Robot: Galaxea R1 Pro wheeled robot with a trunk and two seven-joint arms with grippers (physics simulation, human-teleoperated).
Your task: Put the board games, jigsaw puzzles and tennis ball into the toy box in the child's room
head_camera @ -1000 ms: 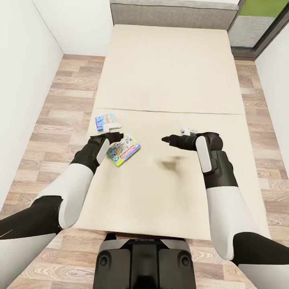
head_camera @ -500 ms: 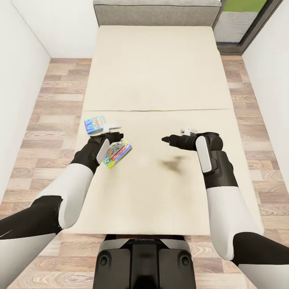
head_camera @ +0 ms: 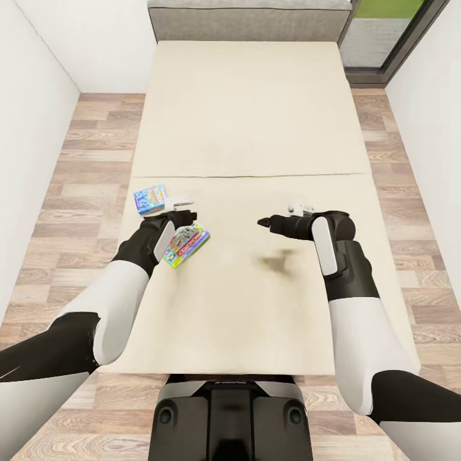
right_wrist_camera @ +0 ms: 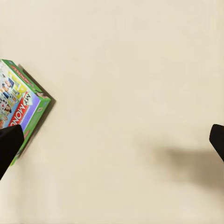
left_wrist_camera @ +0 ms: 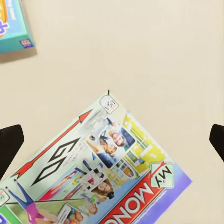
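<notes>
Since half a second ago almost nothing shifts: my view holds steady and the Monopoly board game [head_camera: 187, 244] edges barely leftward in the frame; the bigger swing of the whole view belongs to the half second before that. Both games lie flat on the bed [head_camera: 256, 128], left of centre in the head view, near the mattress's left edge. My left gripper [head_camera: 186, 216] hovers directly over the Monopoly box, fingers pointing down at it, placed so I judge for a top-down pick. Wrist view shows both dark fingertips [left_wrist_camera: 9, 144] spread wide at the frame's sides, the box between and below them, nothing clamped. Light blue board game [head_camera: 150, 198] sits just up-left, apart from the first. My right gripper [head_camera: 262, 223] hangs mid-frame over bare mattress, jaws spread, empty, casting a shadow beneath.
</notes>
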